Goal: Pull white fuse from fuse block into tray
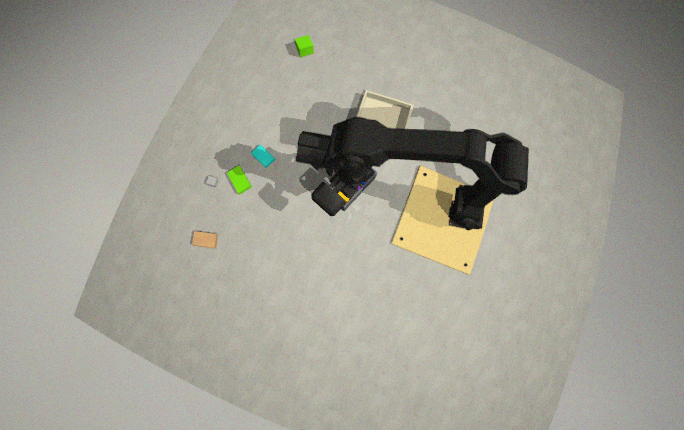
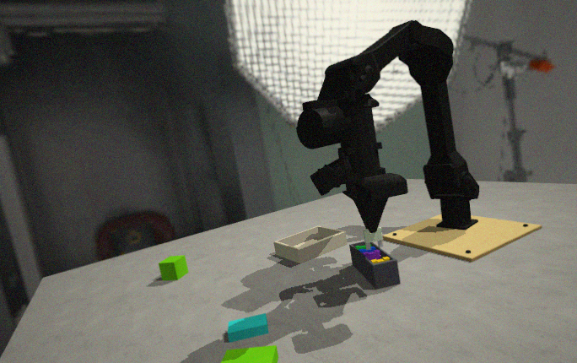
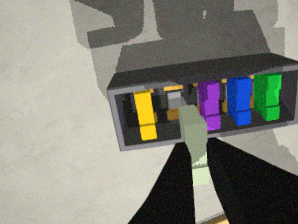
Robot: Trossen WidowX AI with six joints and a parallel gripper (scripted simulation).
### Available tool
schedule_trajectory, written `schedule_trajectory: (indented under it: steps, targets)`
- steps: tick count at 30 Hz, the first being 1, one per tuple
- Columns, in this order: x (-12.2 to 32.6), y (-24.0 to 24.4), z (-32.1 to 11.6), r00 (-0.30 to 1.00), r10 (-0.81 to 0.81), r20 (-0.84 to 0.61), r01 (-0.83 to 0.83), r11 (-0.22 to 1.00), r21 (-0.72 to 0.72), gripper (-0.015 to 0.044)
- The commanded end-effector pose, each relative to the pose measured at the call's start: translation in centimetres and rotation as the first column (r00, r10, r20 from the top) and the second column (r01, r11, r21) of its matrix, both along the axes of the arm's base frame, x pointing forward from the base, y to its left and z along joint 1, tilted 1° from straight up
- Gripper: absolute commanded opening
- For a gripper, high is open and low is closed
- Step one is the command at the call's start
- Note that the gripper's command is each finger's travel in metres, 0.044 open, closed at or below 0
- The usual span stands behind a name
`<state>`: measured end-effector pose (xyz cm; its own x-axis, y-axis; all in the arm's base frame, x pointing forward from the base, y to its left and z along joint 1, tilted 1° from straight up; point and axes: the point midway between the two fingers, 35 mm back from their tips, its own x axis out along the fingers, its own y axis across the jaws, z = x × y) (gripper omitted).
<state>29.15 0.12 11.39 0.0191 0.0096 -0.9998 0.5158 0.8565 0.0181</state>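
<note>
My gripper (image 2: 373,230) (image 3: 194,149) is shut on the white fuse (image 2: 375,236) (image 3: 194,127) and holds it roughly upright over the fuse block (image 1: 360,192) (image 2: 386,275) (image 3: 150,79). In the wrist view an empty slot shows below the fuse, between the yellow fuse (image 3: 145,115) and the purple fuse (image 3: 210,102). The fuse's lower end looks raised out of that slot. The blue fuse (image 3: 239,100) and green fuse (image 3: 268,96) sit in the block. The beige tray (image 1: 389,99) (image 2: 288,253) stands beside the block, with no fuse visible in it. The arm hides the white fuse in the top view.
A green cube (image 1: 303,46) (image 2: 172,268) lies beyond the tray. A teal block (image 1: 263,155) (image 2: 248,327), a green block (image 1: 238,180) (image 2: 250,354), a small grey piece (image 1: 211,181) and an orange block (image 1: 204,239) lie farther out. The arm stands on a wooden board (image 1: 430,251) (image 2: 503,239).
</note>
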Motion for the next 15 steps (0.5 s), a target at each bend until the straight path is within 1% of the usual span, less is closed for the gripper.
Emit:
schedule_trajectory:
  steps: [1, 8, 15]
  targets:
    - [0.0, 0.0, 0.8, 1.0, -0.003, 0.003, 0.003, 1.0, 0.003, 0.0]
    - [0.0, -0.1, 1.4, 1.0, -0.003, 0.003, 0.003, 1.0, 0.003, 0.0]
    - [0.4, -3.4, 1.4, 1.0, -0.003, 0.003, 0.003, 1.0, 0.0, 0.0]
